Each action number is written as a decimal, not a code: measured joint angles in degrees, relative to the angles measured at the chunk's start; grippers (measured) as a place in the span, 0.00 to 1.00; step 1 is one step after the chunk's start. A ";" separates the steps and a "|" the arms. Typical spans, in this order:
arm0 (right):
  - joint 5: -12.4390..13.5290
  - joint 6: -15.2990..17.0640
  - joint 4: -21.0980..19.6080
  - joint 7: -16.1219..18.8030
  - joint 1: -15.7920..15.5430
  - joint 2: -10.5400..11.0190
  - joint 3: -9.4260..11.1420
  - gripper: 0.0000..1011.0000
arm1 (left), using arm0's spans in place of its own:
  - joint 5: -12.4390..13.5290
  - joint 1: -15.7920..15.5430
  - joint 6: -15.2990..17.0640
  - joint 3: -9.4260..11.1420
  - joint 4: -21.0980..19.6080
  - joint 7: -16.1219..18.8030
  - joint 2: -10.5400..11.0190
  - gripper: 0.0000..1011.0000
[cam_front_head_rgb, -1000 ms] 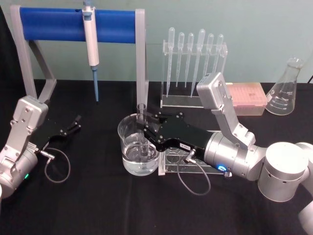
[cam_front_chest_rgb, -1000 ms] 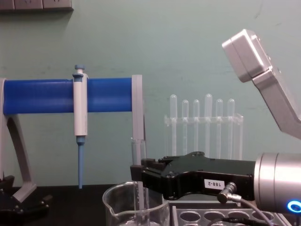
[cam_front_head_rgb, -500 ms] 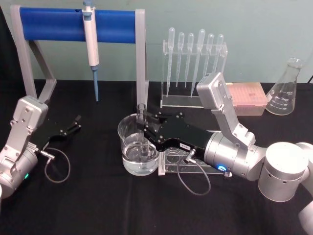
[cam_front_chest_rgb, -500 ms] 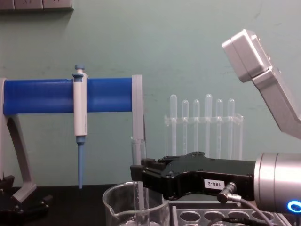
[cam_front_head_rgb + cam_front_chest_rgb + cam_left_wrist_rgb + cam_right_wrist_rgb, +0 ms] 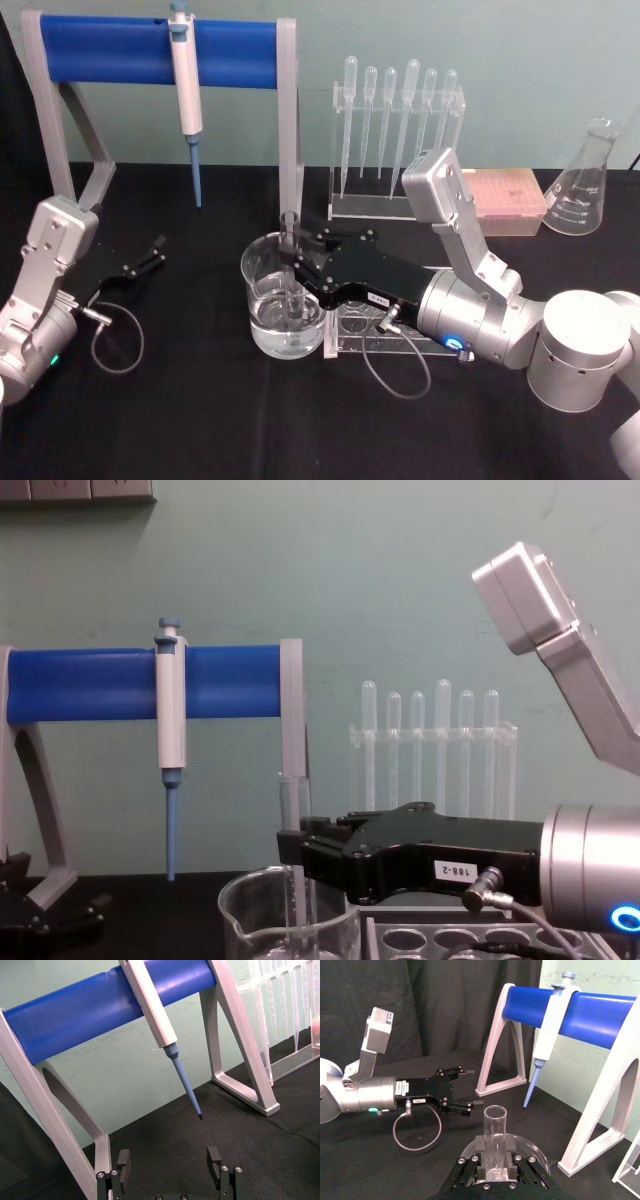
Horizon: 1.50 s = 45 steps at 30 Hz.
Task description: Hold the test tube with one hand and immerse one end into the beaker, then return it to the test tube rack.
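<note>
Right claw (image 5: 291, 262) clamped on the test tube (image 5: 290, 228) about mid-length. Tube upright, lower end dipped in the liquid (image 5: 283, 342) in the beaker (image 5: 256, 288), mid-worktop (image 5: 200, 410). Test tube rack (image 5: 402, 346) just beside the beaker, toward the right edge, under the claw's body. Left claw (image 5: 152, 252) near the left edge, jaws spread wide, holding nothing.

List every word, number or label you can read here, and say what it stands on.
"188-2": white label on the right claw gripping the test tube.
Too small to read: printed marks on the conical flask.
Too small to read: small label on the left claw.
</note>
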 joint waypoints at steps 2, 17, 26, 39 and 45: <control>0.00 0.00 0.00 0.00 0.00 0.00 0.00 0.22 | 0.00 0.00 0.00 0.00 0.00 0.00 0.00 0.99; 0.00 0.00 0.00 0.00 0.00 0.00 0.00 0.22 | 0.00 0.00 0.00 0.00 0.00 0.00 0.00 0.99; 0.00 0.00 0.00 0.00 0.00 0.00 0.00 0.22 | 0.00 0.00 0.00 0.00 0.00 0.00 0.00 0.99; 0.00 0.00 0.00 0.00 0.00 0.00 0.00 0.22 | 0.00 0.00 0.00 0.00 0.00 0.00 0.00 0.99; -0.04 0.88 -1.01 0.59 0.35 -0.16 0.67 0.22 | 0.00 0.00 0.00 0.00 0.00 0.00 0.00 0.99</control>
